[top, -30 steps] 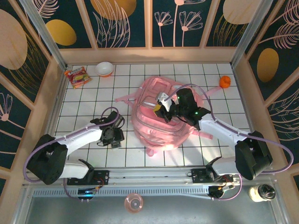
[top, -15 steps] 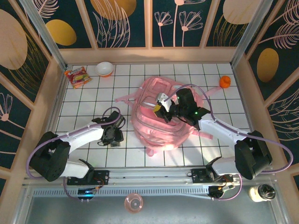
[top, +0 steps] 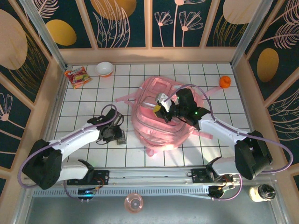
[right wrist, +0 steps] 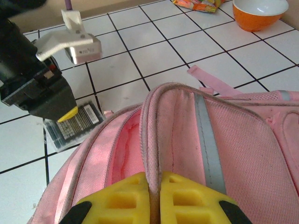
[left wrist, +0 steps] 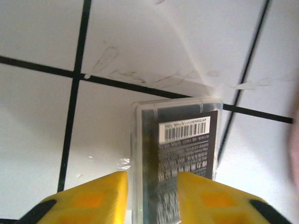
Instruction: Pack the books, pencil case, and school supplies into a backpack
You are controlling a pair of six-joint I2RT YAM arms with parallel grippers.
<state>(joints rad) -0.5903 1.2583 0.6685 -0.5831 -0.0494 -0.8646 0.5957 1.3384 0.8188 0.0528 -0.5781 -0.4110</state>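
Observation:
The school supplies (left wrist: 182, 144), a dark grey device in a clear case with a barcode label up, lie on the white tiles left of the backpack (top: 161, 128). My left gripper (left wrist: 152, 179) comes down over their near end, with one yellow finger against the clear edge and the other on the dark face. From above, that gripper (top: 113, 135) stands beside the device (top: 121, 140). The right gripper (right wrist: 154, 179) is shut on the raised pink rim of the backpack (right wrist: 243, 140), holding the opening up. The device (right wrist: 77, 122) is seen past the rim. Books and pencil case are out of view.
A red-and-yellow snack packet (top: 78, 76) and an orange bowl (top: 104, 69) sit at the far left of the table. A small orange thing (top: 224, 82) lies at the far right. Pink straps (top: 125, 99) trail left of the backpack. Frame walls enclose the table.
My left gripper's jaws have narrowed onto the device, and the device has shifted slightly right and turned. The right arm and backpack have not moved.

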